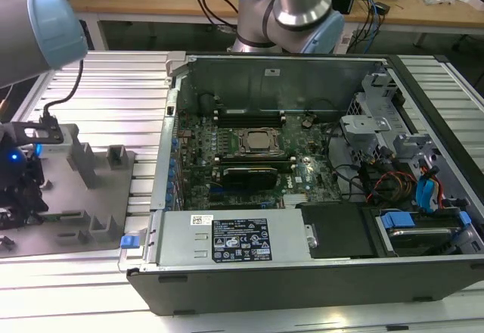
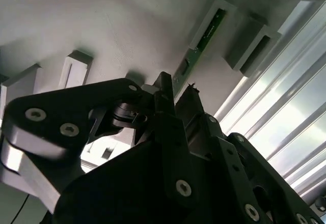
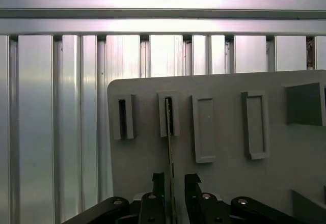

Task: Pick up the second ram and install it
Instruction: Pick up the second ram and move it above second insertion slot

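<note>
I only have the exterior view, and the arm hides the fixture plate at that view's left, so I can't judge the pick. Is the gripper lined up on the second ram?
Observer: Yes. In the first wrist view the second ram stands edge-on in a slotted holder on the grey plate. Its free end runs between the fingertips of the gripper.
Operator: Is it clamped on the stick?
Observer: Not yet. In that same view a gap shows between the ram and one finger, so the jaws stand open on either side of it.
</note>
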Controlling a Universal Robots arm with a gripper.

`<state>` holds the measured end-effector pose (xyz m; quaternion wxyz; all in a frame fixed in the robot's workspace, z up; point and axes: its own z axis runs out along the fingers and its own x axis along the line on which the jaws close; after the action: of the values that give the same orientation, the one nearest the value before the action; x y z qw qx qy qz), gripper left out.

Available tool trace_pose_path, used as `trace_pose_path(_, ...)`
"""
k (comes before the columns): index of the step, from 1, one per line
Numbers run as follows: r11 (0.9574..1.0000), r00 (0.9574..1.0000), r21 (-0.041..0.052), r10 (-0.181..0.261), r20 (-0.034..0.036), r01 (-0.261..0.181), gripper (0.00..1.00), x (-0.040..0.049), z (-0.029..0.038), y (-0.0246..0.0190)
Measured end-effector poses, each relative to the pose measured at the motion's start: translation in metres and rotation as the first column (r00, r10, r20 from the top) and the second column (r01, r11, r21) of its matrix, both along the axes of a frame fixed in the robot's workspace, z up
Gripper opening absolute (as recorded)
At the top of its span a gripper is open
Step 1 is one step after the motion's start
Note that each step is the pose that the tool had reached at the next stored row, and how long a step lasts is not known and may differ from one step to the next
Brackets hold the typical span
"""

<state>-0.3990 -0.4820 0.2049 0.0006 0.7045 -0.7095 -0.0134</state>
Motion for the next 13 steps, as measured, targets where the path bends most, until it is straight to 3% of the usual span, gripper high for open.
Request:
trace_pose_path(2,1.0,1.0,0.0002,0.0,0.0002,0.0,0.3,-0.0012,-0.0046,0.0007)
trace_pose_path(11,1.0,1.0,0.0042,0.0,0.0002,0.0,0.29,-0.0012,-0.005,0.0027)
trace_pose_path(13,1.0,1.0,0.0042,0.0,0.0001,0.0,0.15,-0.0012,-0.0049,0.0027)
